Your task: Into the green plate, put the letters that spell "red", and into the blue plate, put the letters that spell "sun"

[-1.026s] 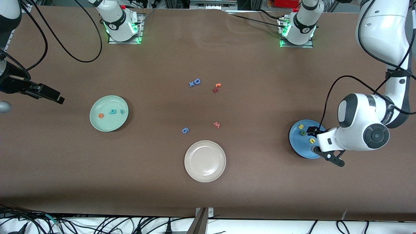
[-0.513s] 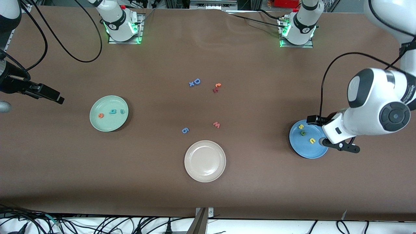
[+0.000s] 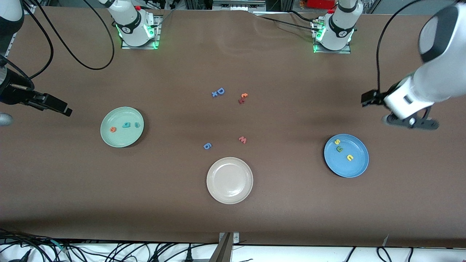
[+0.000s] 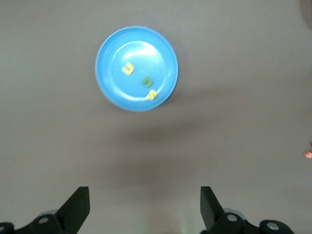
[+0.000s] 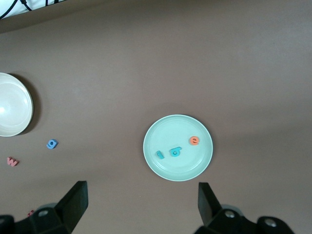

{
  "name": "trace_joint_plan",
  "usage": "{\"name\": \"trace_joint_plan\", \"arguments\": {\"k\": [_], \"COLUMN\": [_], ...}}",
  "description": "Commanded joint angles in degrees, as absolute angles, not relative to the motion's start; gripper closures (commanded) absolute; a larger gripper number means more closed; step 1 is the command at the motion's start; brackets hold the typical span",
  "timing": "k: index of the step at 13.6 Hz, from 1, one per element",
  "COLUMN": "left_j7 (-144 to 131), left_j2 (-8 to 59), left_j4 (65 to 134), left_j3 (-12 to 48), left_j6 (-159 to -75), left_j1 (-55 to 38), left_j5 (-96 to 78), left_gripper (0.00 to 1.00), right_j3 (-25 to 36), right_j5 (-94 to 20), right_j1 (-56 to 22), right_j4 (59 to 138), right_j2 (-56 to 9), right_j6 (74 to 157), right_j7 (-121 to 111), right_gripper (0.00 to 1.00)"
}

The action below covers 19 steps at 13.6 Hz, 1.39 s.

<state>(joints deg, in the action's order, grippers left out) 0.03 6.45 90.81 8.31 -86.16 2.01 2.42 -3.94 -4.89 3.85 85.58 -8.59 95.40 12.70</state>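
Observation:
The green plate [image 3: 122, 140] lies toward the right arm's end of the table and holds the orange "e" [image 3: 113, 129], the teal "d" [image 3: 126, 125] and the teal "r" [image 3: 137, 124]. The right wrist view shows the same plate [image 5: 178, 126] with these letters in it. The blue plate [image 3: 356, 166] lies toward the left arm's end and holds the yellow "s" [image 3: 337, 142], a dark green arch [image 3: 339, 149] and a yellow arch [image 3: 349, 158]. My left gripper [image 3: 371, 99] hangs open and empty over bare table beside the blue plate [image 4: 141, 46]. My right gripper [image 3: 60, 106] waits open and empty over bare table beside the green plate.
A beige-white plate [image 3: 229, 180] with nothing in it lies mid-table, nearest the front camera. Loose letters lie around the middle: a blue "D" [image 3: 220, 91], a small blue "x" [image 3: 214, 94], orange and red pieces [image 3: 243, 98], a pink "w" [image 3: 243, 139] and a blue "g" [image 3: 207, 146].
The left arm has risen off the blue plate and drawn back toward its end of the table, gripper open throughout. The letters stay in the plate. The right arm has not moved.

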Motion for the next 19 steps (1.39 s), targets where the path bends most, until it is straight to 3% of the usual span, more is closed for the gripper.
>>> {"name": "trace_joint_plan", "arguments": {"k": [1, 7, 11, 14, 19], "left_j7": [-0.97, -0.18, -0.09, 0.00, -0.17], "left_j2": [-3.93, -12.12, -12.13, -11.69, -9.32], "left_j4": [99.03, 100.37, 101.33, 106.43, 106.35], "left_j3": [8.26, 4.58, 3.43, 3.43, 3.43], "left_j6": [-86.13, -86.22, -88.32, -94.64, -97.38], "left_j1": [4.04, 5.36, 4.31, 2.82, 0.53], "left_j5": [1.14, 1.14, 0.79, 0.79, 0.88], "left_gripper": [0.00, 0.00, 0.00, 0.00, 0.00], "right_j3": [-4.04, -4.04, -3.96, -4.04, -3.96], "right_j5": [-5.45, -5.36, -5.36, -5.36, -5.45], "right_j1": [4.31, 4.31, 4.31, 4.31, 4.31], "right_j4": [87.36, 87.54, 87.45, 87.45, 87.45], "right_j2": [-7.21, -7.65, -7.65, -7.65, -7.65], "right_j6": [95.19, 95.19, 95.19, 95.19, 95.19], "right_j7": [12.04, 11.78, 11.78, 11.78, 11.87], "right_gripper": [0.01, 0.00, 0.00, 0.00, 0.01]}}
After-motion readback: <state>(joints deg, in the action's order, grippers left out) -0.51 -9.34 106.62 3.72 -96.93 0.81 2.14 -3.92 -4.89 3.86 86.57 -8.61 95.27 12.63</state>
